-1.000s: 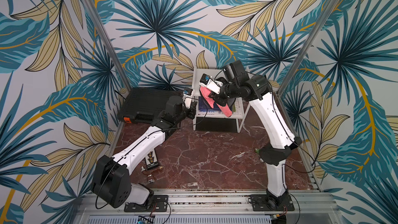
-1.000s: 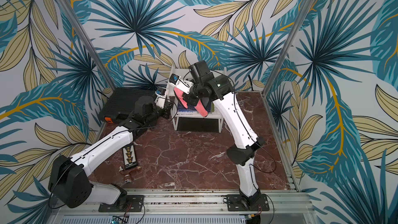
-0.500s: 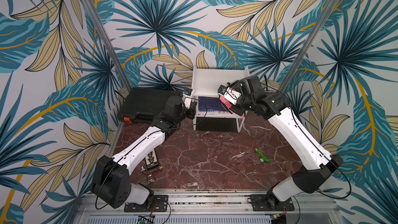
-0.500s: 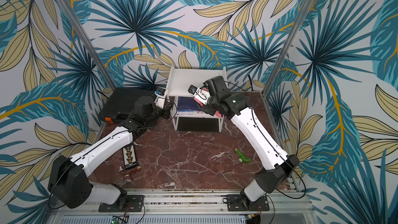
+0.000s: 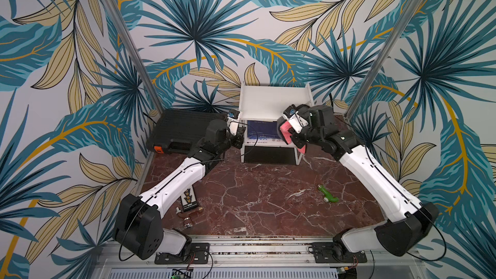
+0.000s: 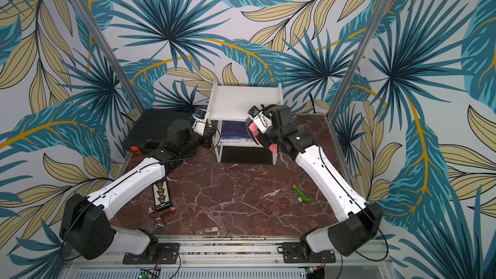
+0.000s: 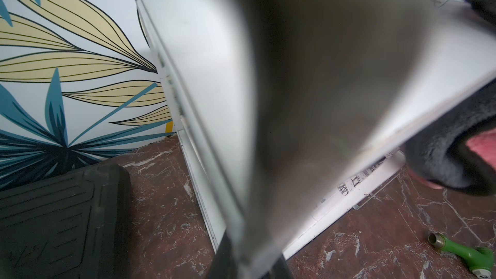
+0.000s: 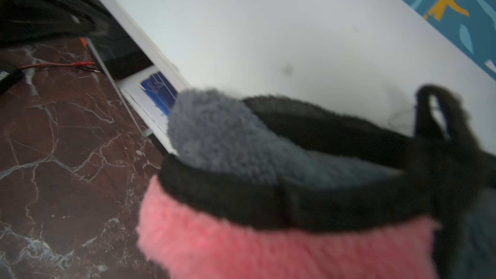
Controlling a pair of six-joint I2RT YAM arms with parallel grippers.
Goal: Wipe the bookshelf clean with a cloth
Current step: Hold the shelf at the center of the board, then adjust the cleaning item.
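Observation:
The bookshelf (image 5: 271,101) (image 6: 241,100) stands at the back middle, a white two-tier rack with a bare top board. My left gripper (image 5: 239,132) (image 7: 252,264) is at its front left corner, shut on the thin white frame rod, which runs blurred between the fingers in the left wrist view. My right gripper (image 5: 291,130) is at the front right corner, shut on the cloth (image 5: 285,130) (image 6: 254,130). The cloth's pink pile and dark edging (image 8: 268,237) cover much of the lower right wrist view and hide the fingertips. The cloth hangs over the top board's (image 8: 268,36) front edge.
A black ribbed case (image 5: 182,130) with an orange latch lies left of the rack, close to my left arm. A blue book (image 5: 261,130) sits on the lower shelf. On the marble floor lie a green fitting (image 5: 328,194), a card (image 5: 189,198) and a brown part (image 5: 188,212).
My right arm has swung down and to the right with the cloth, from over the top board's left part to its front right corner. The left arm has not moved.

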